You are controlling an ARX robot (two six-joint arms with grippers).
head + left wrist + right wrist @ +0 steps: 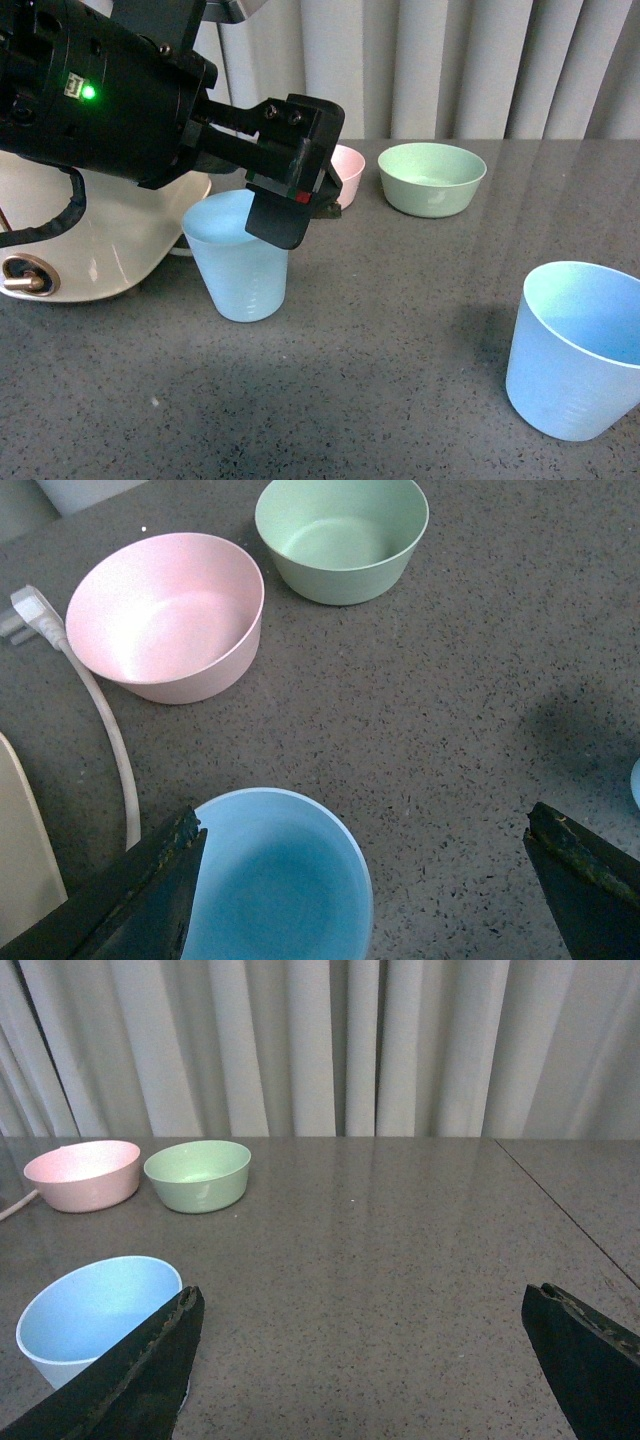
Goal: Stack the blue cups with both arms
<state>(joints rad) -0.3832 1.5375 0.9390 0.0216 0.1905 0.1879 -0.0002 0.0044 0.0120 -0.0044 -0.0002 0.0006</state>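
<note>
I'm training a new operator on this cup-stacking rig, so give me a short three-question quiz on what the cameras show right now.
1. Multiple choice: which bowl stands nearer the left blue cup? A) pink bowl B) green bowl
2. True or false: the right blue cup is already nested in the left one.
3. Fill in: the left gripper hangs near the left blue cup with its jaws ____.
Key: 1 A. 2 False: the cups stand apart on the table. 3 Open.
</note>
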